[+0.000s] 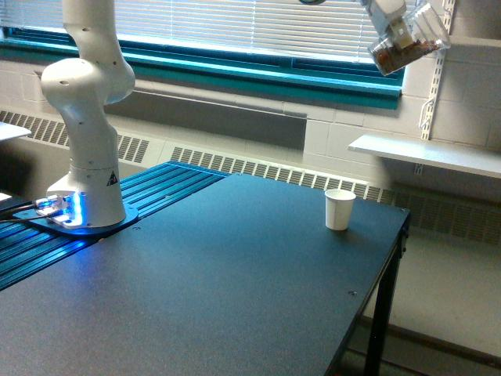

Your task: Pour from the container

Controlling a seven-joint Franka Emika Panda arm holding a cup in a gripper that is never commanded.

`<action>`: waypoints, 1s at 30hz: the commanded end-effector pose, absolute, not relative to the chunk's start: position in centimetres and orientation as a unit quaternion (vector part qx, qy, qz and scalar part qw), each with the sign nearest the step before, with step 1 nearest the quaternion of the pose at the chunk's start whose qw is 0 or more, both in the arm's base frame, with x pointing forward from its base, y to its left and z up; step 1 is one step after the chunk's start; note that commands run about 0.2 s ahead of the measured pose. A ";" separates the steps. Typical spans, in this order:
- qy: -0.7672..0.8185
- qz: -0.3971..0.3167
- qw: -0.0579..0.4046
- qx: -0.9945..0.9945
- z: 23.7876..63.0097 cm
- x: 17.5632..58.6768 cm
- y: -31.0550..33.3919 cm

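Two cups: our gripper (395, 30) grasps the tilted container (407, 47) high above, ready for pouring; white cup (339, 209) waits upright on the tabletop (235, 274).

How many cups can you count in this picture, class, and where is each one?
2. A white paper cup stands upright on the table near its far edge. A clear cup of brown bits is held tilted, high at the exterior view's top right.

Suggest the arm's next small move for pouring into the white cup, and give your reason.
Probably bring the container down and toward the exterior view's left, over the white cup. It hangs tilted, high near the frame's top, brown bits inside, and appears right of the cup.
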State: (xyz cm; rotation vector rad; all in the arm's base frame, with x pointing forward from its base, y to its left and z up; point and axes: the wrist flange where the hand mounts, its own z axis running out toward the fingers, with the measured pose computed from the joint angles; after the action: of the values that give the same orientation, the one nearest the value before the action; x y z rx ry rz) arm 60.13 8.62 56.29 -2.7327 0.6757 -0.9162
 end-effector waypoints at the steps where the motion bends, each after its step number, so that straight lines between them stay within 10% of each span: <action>1: 0.229 -0.309 0.092 -0.918 56.7 60.1 8.7; 30: 0.170 -0.289 0.083 -0.939 53.6 55.7 15.4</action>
State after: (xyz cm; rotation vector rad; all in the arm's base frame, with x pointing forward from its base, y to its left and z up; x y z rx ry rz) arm 57.12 12.78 53.16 -2.8094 0.5577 -0.8445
